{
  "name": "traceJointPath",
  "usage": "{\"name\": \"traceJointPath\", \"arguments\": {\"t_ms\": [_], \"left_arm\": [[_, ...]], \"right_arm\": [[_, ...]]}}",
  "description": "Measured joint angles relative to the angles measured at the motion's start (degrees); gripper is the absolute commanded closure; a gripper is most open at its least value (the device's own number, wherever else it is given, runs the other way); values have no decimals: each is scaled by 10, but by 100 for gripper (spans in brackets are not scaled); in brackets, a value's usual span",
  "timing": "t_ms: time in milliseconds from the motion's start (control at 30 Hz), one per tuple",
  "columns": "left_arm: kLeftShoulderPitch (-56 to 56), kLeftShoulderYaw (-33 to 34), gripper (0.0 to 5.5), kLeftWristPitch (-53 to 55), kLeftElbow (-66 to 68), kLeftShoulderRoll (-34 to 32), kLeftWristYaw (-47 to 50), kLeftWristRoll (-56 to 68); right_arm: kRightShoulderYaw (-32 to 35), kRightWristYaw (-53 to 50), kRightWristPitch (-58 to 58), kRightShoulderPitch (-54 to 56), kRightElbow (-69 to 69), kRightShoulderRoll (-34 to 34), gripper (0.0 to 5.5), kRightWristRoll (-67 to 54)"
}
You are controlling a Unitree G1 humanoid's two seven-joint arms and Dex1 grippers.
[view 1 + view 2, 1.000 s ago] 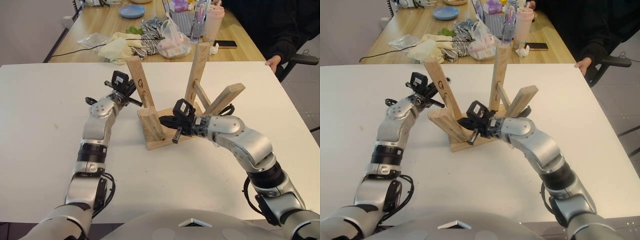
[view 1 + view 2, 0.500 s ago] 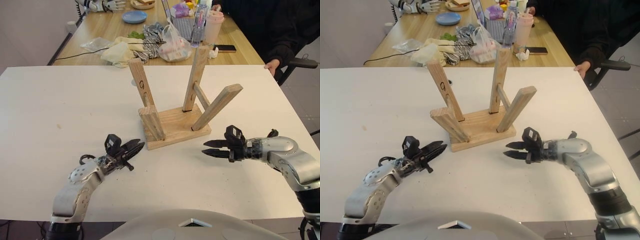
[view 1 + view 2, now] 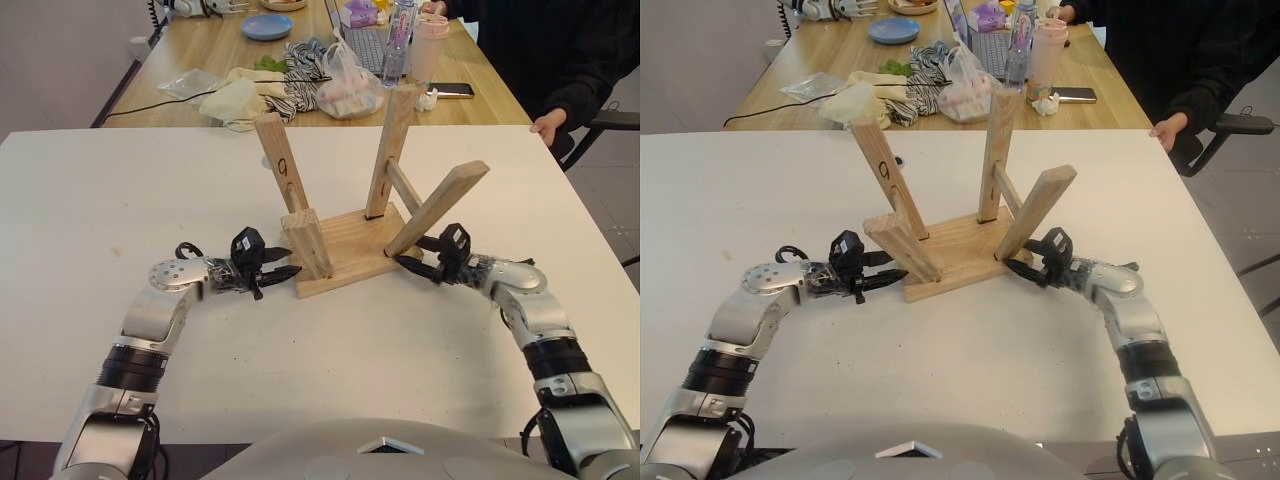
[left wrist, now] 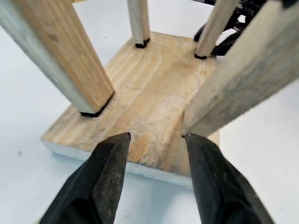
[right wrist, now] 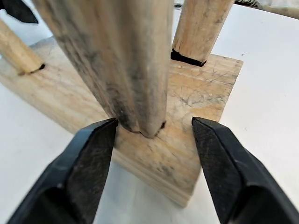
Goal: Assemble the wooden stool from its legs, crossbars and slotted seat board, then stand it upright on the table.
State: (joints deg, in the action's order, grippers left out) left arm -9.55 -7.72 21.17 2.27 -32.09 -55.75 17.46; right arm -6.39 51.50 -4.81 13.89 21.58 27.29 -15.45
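Seat board (image 3: 350,242) flat on white counter (image 3: 100,200), four legs (image 3: 391,150) pointing up, left jaws apart at its left edge, right jaws apart at its right edge.

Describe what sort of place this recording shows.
Probably an office or lab workroom: a white work table, a cluttered long wooden desk behind it, holding a clear plastic bottle and a black smartphone.

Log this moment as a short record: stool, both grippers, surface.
stool: upside down, four legs splayed upward
seat board: flat on the white table
left gripper: open, low at the seat board's left end
right gripper: open, low at the seat board's right end, by the slanted leg
status: not yet stood upright
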Motion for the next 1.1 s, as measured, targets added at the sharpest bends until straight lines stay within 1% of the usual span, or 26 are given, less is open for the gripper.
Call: {"name": "traceJointPath", "arguments": {"t_ms": [67,100,167,300,467,533,633,667,733,833,867,933,967,1000,1033,1100], "left_arm": [[-20,-5,336,12,20,-10,-28,1],[-29,-10,336,19,29,-22,-43,-1],[-35,-12,336,38,38,-44,-67,-2],[-34,-17,336,56,38,-64,-94,-3],[-24,-9,336,34,49,-84,-112,-9],[-12,-6,336,20,51,-95,-132,-6],[8,3,336,19,48,-99,-146,10],[16,7,336,23,42,-101,-149,17],[32,13,336,28,32,-102,-154,30],[52,22,336,41,12,-107,-155,42],[57,24,327,43,9,-109,-156,44],[65,29,318,47,4,-113,-156,51],[68,33,318,46,4,-116,-156,51],[68,40,318,45,11,-119,-153,51],[68,47,318,39,15,-119,-149,51],[64,67,318,18,26,-117,-142,55]], "right_arm": [[-10,40,-5,0,-9,2,346,-4],[-17,62,-7,-2,-20,4,372,-4],[-34,95,-19,-10,-40,8,404,-3],[-52,126,-46,-16,-75,27,420,-2],[-66,171,-77,-18,-99,33,435,-4],[-80,197,-90,-18,-115,50,440,-6],[-89,209,-99,-20,-123,56,440,-3],[-93,211,-109,-18,-130,64,411,-4],[-95,228,-135,-16,-141,75,370,-12],[-96,239,-156,-20,-154,79,328,-22],[-96,241,-158,-22,-158,82,326,-23],[-95,238,-160,-27,-166,87,359,-27],[-95,237,-161,-29,-167,89,365,-28],[-94,235,-165,-31,-169,91,393,-31],[-93,233,-167,-32,-170,91,409,-32],[-93,228,-167,-35,-171,91,421,-35]]}}
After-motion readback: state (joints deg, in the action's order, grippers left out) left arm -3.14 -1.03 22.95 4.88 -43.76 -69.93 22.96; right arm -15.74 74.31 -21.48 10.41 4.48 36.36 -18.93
